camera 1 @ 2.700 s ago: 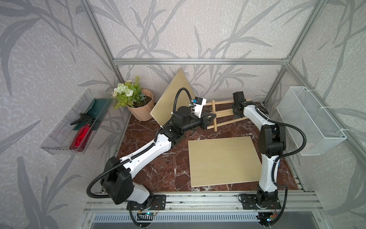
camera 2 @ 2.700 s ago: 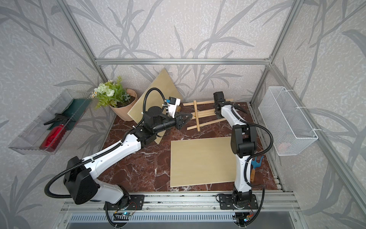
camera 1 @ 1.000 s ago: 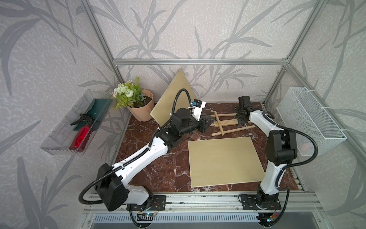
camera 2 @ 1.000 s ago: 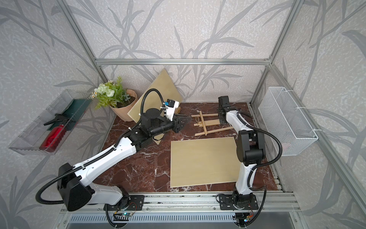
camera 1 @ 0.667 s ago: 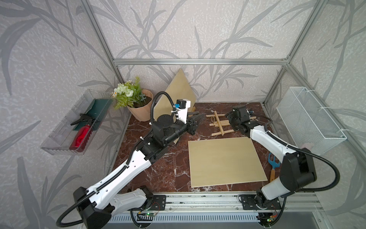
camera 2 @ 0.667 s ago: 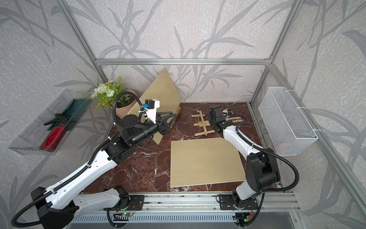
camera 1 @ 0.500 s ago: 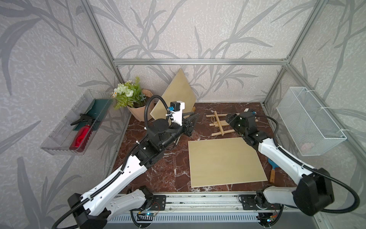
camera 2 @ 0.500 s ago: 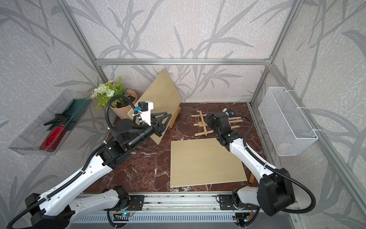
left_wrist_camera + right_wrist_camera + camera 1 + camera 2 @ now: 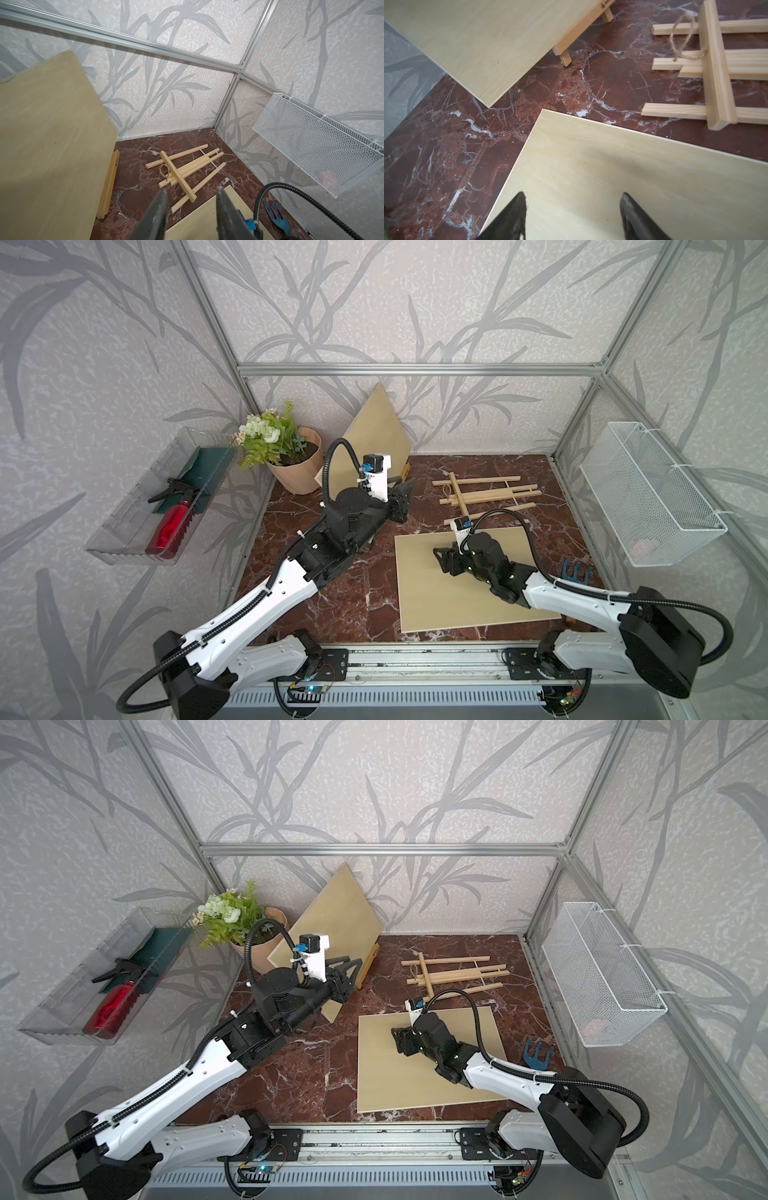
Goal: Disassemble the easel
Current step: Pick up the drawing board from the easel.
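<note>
At the back right of the table [image 9: 357, 610]: the easel [image 9: 486, 494] lay flat and folded, its legs side by side under one crossbar, with a twine loop hanging off that crossbar.
Left fingers [image 9: 158, 212]: narrowly parted with nothing between them, raised above the table and pointed toward the easel, well apart from it.
Right fingers [image 9: 512, 216]: spread wide and empty, hovering over the flat board near its left edge.
Flat board [image 9: 457, 601]: lay on the table in front of the easel; one easel leg ended just beside its back edge.
Leaning board [image 9: 376, 427]: stood propped against the back wall, left of the easel.
Wooden bar [image 9: 109, 182]: lay along the leaning board's edge, between that board and the easel.
Blue hand rake [image 9: 575, 572]: lay on the table right of the flat board.
Potted plant [image 9: 291, 456]: stood in the back left corner.
</note>
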{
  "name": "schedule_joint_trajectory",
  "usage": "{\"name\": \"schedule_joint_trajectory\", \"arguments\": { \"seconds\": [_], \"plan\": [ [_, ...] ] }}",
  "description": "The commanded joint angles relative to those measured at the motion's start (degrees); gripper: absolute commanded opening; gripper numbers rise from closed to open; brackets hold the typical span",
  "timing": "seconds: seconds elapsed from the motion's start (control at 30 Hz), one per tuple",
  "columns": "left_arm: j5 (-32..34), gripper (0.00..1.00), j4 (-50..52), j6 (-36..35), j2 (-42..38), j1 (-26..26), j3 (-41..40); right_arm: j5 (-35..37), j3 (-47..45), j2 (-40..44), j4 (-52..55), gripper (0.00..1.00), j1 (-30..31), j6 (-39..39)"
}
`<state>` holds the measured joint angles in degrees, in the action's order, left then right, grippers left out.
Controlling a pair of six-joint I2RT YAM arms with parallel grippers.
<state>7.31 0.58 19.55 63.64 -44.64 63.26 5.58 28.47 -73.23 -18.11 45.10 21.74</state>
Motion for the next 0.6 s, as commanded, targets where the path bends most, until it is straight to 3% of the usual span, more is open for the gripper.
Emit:
{"name": "schedule_joint_trajectory", "arguments": {
  "seconds": [0.0,0.17,0.27,0.33,0.43,0.57],
  "plan": [
    [4.7,0.43,4.8,1.1,1.8,-1.4,3.7,3.6,-3.1,-1.9,-11.5,0.71,2.3,-4.4],
    [5.3,0.40,9.0,3.3,8.7,-5.8,7.2,8.4,-4.1,-1.5,-12.7,0.71,4.3,-5.1],
    [9.2,0.66,15.1,4.3,13.3,-8.5,12.0,10.0,-6.2,-0.7,-17.2,0.71,4.3,-3.8],
    [10.4,0.89,18.3,5.2,14.5,-9.5,14.1,13.0,-8.3,0.5,-20.6,0.71,4.2,-3.1],
    [12.2,0.99,17.4,4.5,12.1,-10.3,11.9,17.2,-10.8,2.5,-23.7,0.71,4.3,-2.8],
    [22.6,0.99,16.6,6.5,4.6,-10.1,4.8,17.2,-10.2,5.5,-19.6,0.73,4.2,-3.0]
  ]
}}
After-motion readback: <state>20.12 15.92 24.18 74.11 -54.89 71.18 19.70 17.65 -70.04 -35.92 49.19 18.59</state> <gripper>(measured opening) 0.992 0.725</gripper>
